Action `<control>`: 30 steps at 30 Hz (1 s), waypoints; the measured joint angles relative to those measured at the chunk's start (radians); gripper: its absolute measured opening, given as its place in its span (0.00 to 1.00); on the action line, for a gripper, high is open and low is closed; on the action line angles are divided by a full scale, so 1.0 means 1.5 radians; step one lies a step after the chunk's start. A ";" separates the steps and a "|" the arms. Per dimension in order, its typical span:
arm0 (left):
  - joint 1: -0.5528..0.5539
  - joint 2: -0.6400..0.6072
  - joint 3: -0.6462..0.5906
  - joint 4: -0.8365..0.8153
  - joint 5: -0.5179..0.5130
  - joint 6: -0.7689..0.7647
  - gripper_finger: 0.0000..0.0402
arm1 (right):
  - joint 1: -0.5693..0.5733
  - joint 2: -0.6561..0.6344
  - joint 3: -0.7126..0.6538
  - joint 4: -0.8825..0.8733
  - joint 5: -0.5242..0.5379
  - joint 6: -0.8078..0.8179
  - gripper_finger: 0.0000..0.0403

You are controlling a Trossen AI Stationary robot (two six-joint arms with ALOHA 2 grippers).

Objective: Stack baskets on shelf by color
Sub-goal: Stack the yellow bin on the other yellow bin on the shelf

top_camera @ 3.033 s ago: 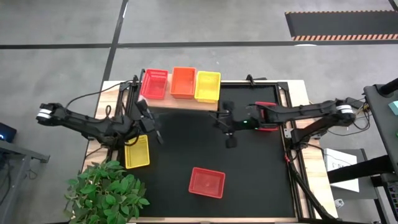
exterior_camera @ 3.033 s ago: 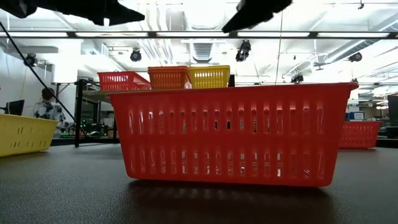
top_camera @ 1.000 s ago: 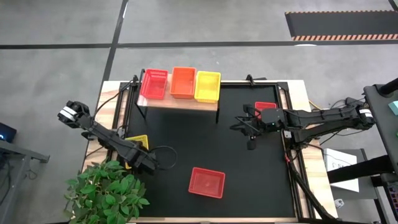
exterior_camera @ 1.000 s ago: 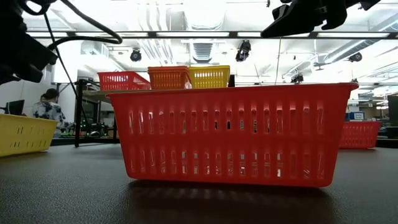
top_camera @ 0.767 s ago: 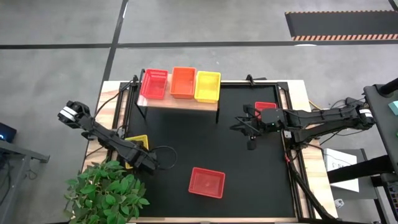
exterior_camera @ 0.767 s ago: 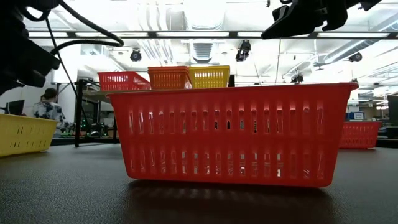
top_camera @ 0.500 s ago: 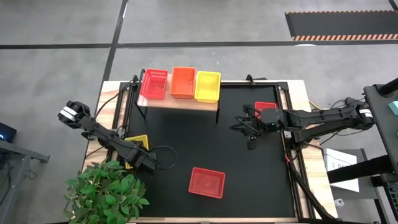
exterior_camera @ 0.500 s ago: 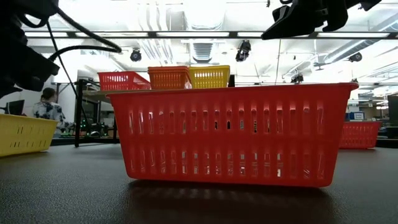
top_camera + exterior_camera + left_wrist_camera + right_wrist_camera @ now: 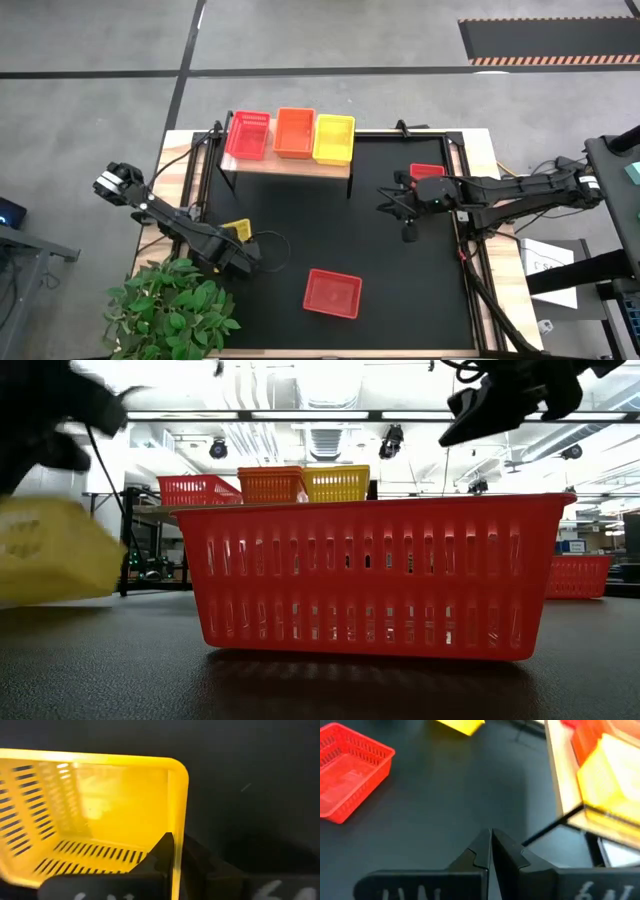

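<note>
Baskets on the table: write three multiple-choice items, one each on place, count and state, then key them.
1. Where does the orange basket sit on the shelf?
A. Between the red and yellow ones
B. At the left end
C. At the right end

2. How many red baskets lie off the shelf?
A. None
B. One
C. Two

3. What is the left gripper doing?
A. Hanging empty
B. Gripping a yellow basket's wall
C. Gripping a red basket

Key: 1 A, the high view shows red, orange, yellow in a row. 2 C, one near the front, one beside the right arm. 3 B, the left wrist view shows the jaws astride the yellow basket wall.
</note>
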 joint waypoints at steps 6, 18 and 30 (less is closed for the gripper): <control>0.006 0.000 0.085 0.006 -0.085 0.014 0.00 | -0.001 -0.005 0.000 -0.010 0.015 -0.006 0.02; 0.058 0.003 0.223 -0.003 -0.134 0.054 0.00 | -0.004 -0.005 0.000 -0.001 0.015 -0.020 0.02; 0.070 0.037 0.377 0.121 -0.150 0.390 0.00 | -0.004 -0.006 0.000 -0.001 0.014 -0.029 0.02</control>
